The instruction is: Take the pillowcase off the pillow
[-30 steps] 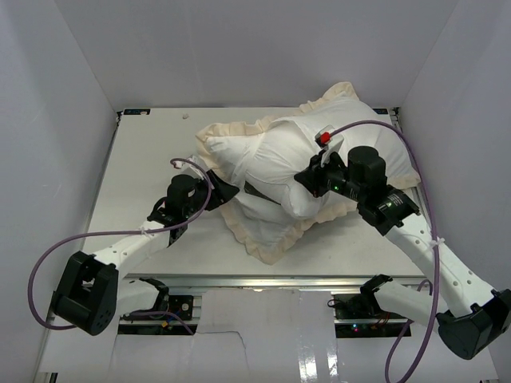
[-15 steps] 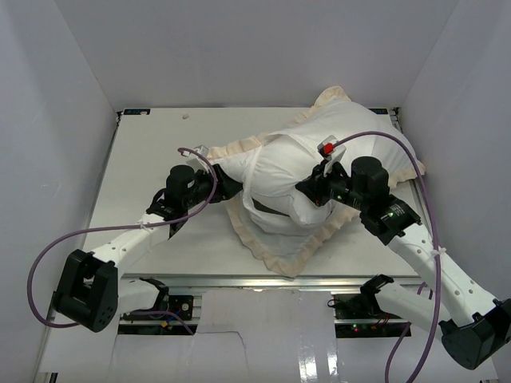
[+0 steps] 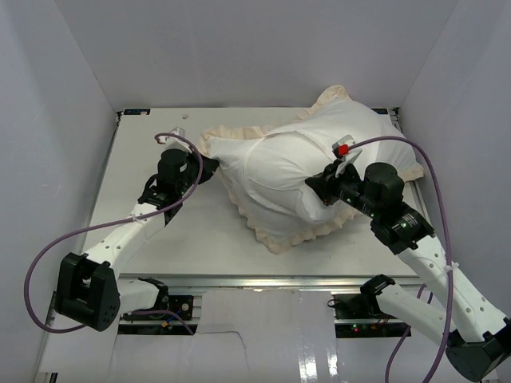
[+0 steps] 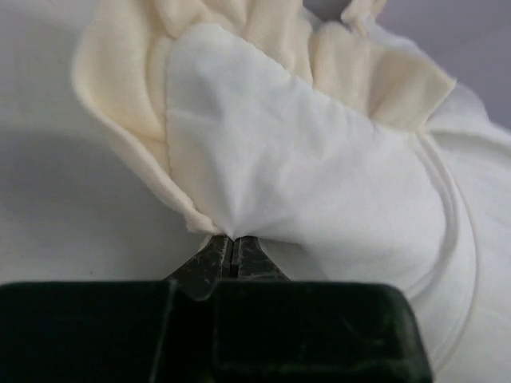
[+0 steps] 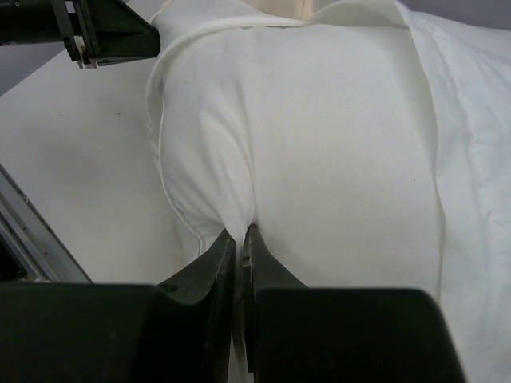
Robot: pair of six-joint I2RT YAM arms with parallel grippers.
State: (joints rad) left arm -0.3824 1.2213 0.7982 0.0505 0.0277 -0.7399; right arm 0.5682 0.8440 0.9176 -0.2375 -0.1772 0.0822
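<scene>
The pillow [image 3: 295, 155], plump and plain white, lies across the middle and right of the table. The pillowcase [image 3: 275, 239] shows as a cream frill round its left, near and far edges. My left gripper [image 3: 206, 167] is shut on the pillowcase's left corner; the left wrist view shows white cloth of the pillowcase [image 4: 263, 152] and frill bunched at my left gripper [image 4: 231, 239]. My right gripper [image 3: 315, 185] is at the near side of the pillow, shut on a fold of it. In the right wrist view my right gripper [image 5: 242, 231] pinches the pillow [image 5: 343, 136] beside its piped seam.
The white table [image 3: 152, 231] is boxed in by white walls at the left, back and right. A metal rail [image 3: 263, 281] runs along its near edge, between the arm bases. The left gripper [image 5: 104, 32] shows at the top left of the right wrist view.
The left gripper has moved back and left and has shut on the pillowcase's corner. The right gripper has pulled its fold to the right. The dark grey underside no longer shows.
</scene>
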